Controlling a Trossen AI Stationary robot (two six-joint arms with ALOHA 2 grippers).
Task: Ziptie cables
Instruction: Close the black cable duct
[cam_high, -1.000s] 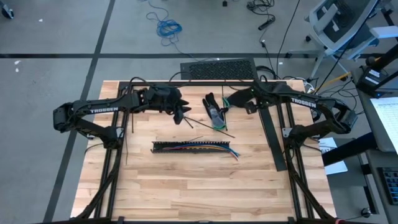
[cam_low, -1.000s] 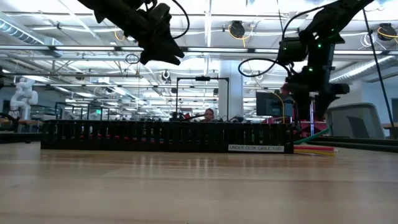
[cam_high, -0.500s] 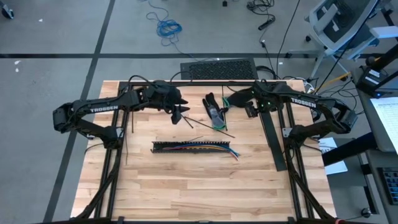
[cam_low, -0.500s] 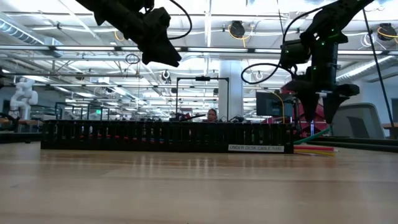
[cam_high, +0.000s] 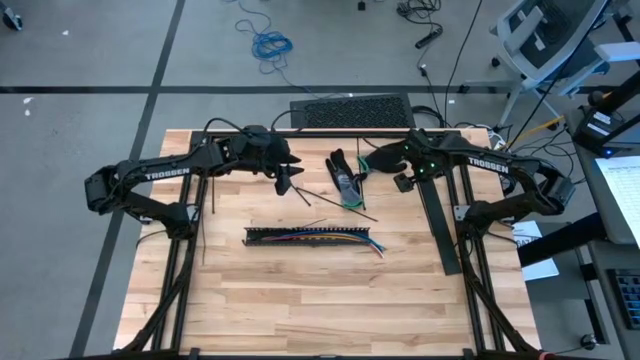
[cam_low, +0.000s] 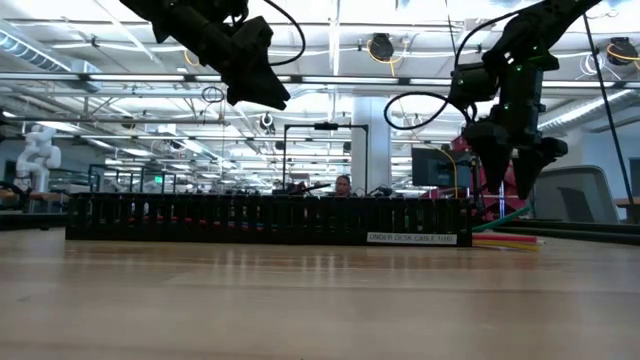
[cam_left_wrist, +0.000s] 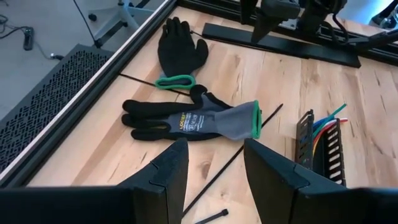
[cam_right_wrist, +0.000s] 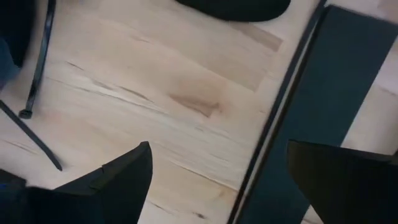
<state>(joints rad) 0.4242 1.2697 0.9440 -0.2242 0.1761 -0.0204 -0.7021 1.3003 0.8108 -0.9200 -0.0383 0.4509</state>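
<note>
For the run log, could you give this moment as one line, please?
left end effector: open, above ziptie | right end effector: open, empty | cables: in rail

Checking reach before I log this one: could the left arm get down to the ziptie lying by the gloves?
Probably yes. The left gripper hangs open over the ziptie, which lies bare on the table beside the grey glove, with nothing between them.

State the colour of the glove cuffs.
Green trim on both gloves, clearest in the left wrist view.
</note>
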